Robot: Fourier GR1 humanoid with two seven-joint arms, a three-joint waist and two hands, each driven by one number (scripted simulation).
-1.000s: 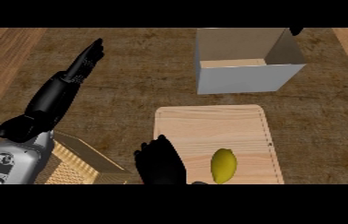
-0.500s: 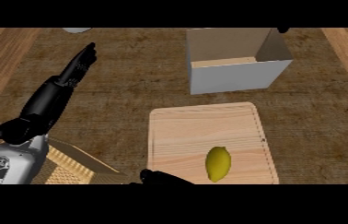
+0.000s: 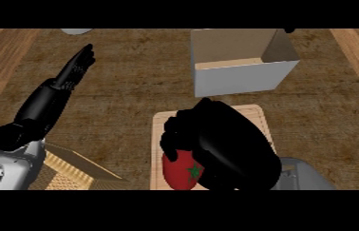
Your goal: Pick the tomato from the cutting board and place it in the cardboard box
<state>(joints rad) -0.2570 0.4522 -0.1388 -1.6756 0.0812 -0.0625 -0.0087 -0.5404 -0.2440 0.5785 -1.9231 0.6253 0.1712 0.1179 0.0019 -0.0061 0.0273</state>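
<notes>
Red tomato (image 3: 182,172) seemingly gripped by right hand (image 3: 224,147); no writing.

No writing, label, brand, number or sign can be read anywhere here. The cardboard box (image 3: 242,61) shows plain walls with no print, and the cutting board (image 3: 160,130) and the desk (image 3: 133,87) bear only wood grain.
</notes>
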